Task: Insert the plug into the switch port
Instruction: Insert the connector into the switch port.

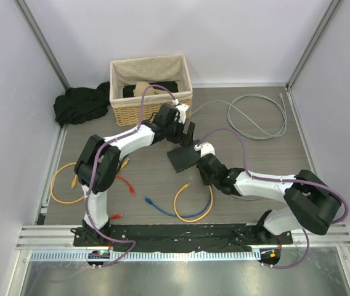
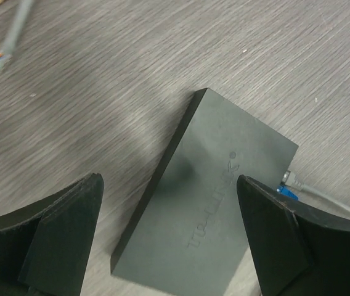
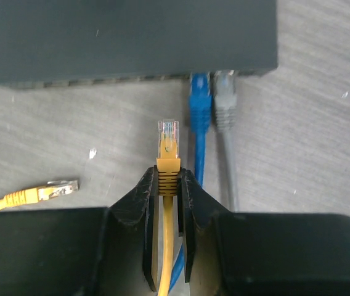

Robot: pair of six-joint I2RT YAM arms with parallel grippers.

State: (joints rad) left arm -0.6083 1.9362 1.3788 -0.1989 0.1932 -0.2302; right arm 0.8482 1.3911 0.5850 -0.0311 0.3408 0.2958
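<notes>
The right gripper (image 3: 169, 179), clamped on the yellow plug (image 3: 168, 139), aims it at a free port on the switch (image 3: 132, 37); the left gripper (image 2: 169, 185) hovers above, jaws wide apart.

Switch (image 3: 126, 37) dark grey; plug (image 3: 168, 154) yellow, clear tip; blue cable (image 3: 199, 111); grey cable (image 3: 224, 114); table (image 3: 310, 135) grey woodgrain.

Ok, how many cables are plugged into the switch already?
2: a blue cable and a grey cable, side by side at one end of the switch's socket row. The yellow plug is not in yet.
</notes>
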